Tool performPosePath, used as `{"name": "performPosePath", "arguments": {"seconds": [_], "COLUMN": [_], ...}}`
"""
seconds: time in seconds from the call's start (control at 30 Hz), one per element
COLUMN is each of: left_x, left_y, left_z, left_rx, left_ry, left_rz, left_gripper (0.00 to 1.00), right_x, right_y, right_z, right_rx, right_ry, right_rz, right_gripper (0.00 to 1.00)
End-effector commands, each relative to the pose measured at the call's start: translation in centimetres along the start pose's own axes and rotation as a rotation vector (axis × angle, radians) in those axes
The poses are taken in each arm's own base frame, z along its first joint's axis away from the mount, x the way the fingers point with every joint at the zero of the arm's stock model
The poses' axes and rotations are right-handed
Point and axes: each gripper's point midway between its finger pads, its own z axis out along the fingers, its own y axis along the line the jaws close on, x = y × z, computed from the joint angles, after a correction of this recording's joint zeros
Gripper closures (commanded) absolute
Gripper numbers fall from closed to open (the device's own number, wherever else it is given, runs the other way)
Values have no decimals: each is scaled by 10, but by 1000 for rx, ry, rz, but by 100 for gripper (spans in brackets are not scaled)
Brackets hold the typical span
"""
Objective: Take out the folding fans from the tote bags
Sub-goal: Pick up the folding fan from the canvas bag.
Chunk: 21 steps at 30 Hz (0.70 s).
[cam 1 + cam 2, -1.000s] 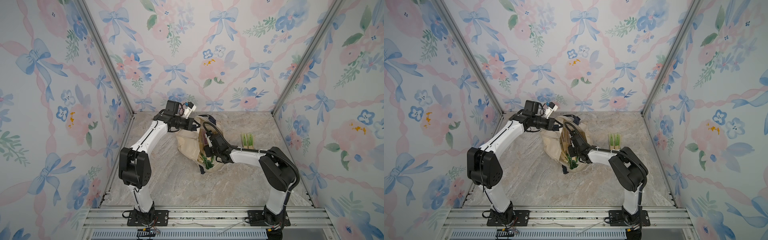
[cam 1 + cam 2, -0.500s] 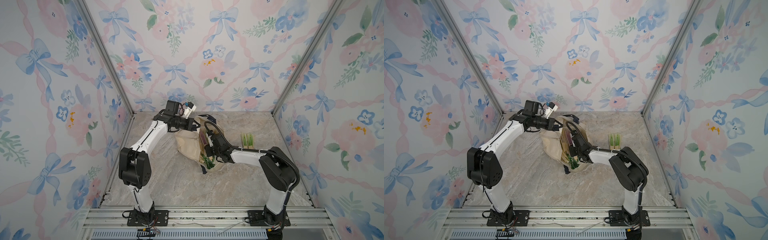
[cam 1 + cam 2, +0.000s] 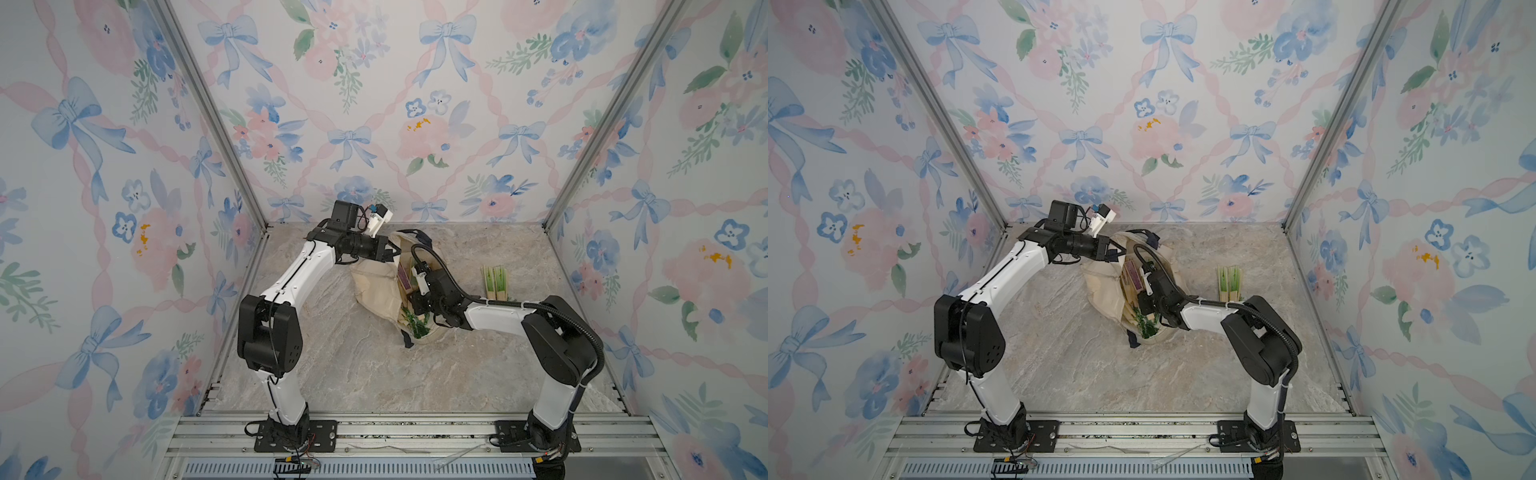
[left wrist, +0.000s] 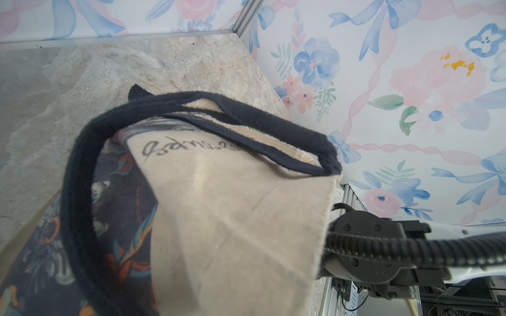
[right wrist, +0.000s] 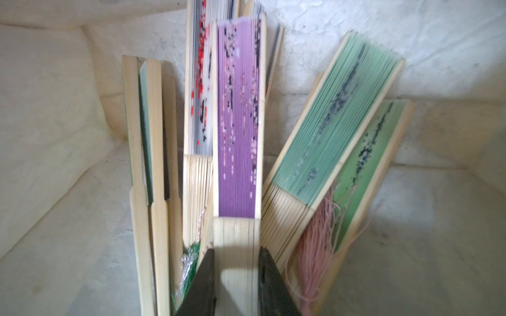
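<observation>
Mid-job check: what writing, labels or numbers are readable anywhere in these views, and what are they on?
On the tote bag: script lettering, upside down in the left wrist view and partly lost in a fold; I cannot read it for sure.
On the purple fan and green fans: blurred printing, no readable text.
Nothing else shows readable text.
</observation>
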Motion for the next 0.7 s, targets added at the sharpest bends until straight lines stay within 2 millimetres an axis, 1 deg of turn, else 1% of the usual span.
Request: {"name": "performPosePath", "arguments": {"seconds": [0.0, 0.23, 0.47, 0.67], "left_x": [-8, -11, -11, -12], "left_y": [-10, -12, -10, -7], "left_z": [1, 0, 0, -1], "left_rx": [37, 39, 40, 41], "left_ry": [-18, -25, -24, -27], "left_rz": [37, 45, 42, 32], "left_gripper": [100, 100, 100, 100], "right_x": [-3, -7, 2, 8], "right_y": [3, 10, 14, 21], "right_z": [-3, -16, -23, -39], "right_rx": [-27, -78, -122, -170], "right_ry": [-26, -78, -91, -112], "right_rz": [8, -13, -21, -50], "right_gripper": [79, 79, 81, 85]}}
